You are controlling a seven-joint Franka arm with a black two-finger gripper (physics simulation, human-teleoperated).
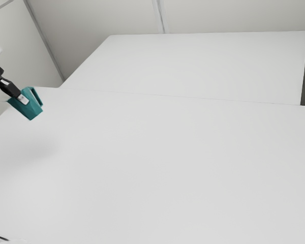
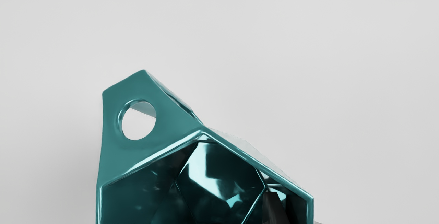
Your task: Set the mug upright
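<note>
The white tabletop (image 1: 168, 173) is the widest thing I have to work with, and a soft shadow (image 1: 28, 151) lies on it below my load. Near the exterior view's left edge, my black gripper (image 1: 23, 98) slants down, its jaws clenched on the wall of the teal faceted mug (image 1: 30, 108). The mug hangs above the table, tilted, its mouth turned back toward the gripper and its base aimed down and toward the exterior view's right. The handle (image 2: 137, 83), with its round hole, stands out from one corner of the rim, and one dark finger (image 2: 274, 210) reaches inside the mouth.

I judge this to be the carrying and righting part. I'd turn the wrist slowly until the base faces squarely down, keeping pressure steady, since a hold on one thin wall could let the mug pivot. Then I'd lower gently, watching the shadow close up under the base. If one edge lands first, I'd ease the angle rather than press. I'd release only once the base sits flat, then back straight out so the inner finger doesn't catch the rim.
</note>
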